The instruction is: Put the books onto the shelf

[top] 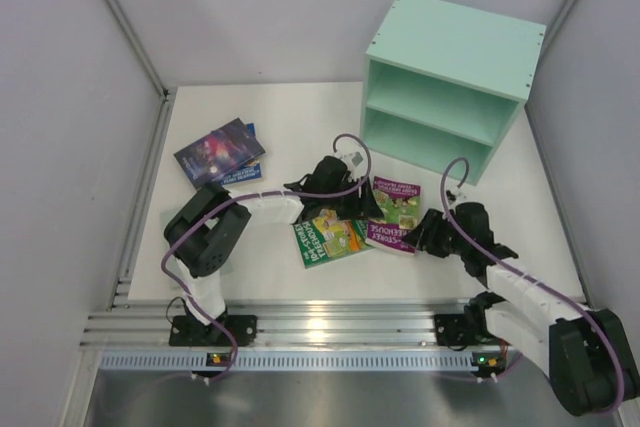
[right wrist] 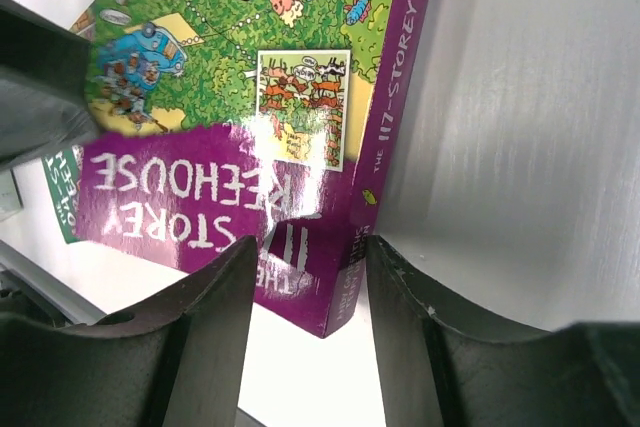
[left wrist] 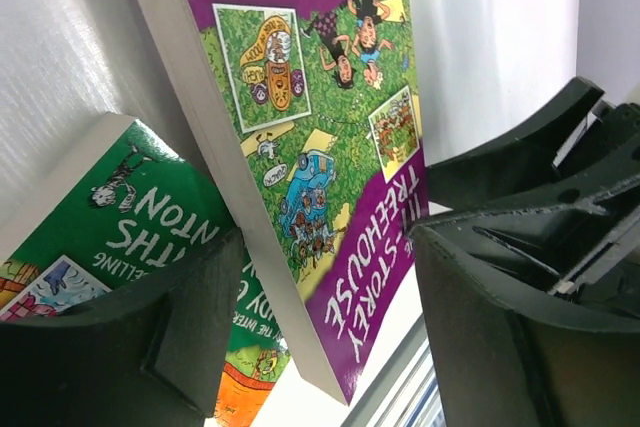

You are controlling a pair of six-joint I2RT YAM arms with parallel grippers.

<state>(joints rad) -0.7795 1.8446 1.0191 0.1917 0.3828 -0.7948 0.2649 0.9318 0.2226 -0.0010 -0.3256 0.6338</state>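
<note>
The worktop (top: 270,117) is a smooth white slab filling the middle of the top view. At its upper right stands the shelf (top: 450,77), a boxy, matt mint-green wooden cabinet, open-fronted, with one board splitting it into two compartments. The books are thin glossy paperbacks, all outside the shelf. A dark blue-purple book (top: 215,150) lies left of centre, a green book (top: 330,239) at centre, and a purple-and-green book (top: 395,209) just right of it.

The left gripper (left wrist: 328,232), with blocky matt black fingers, stands wide, and a corner of the purple-and-green book shows in its gap. The right gripper (right wrist: 312,245) is narrower, its fingers either side of that book's spine corner. Whether they press it I cannot tell.
</note>
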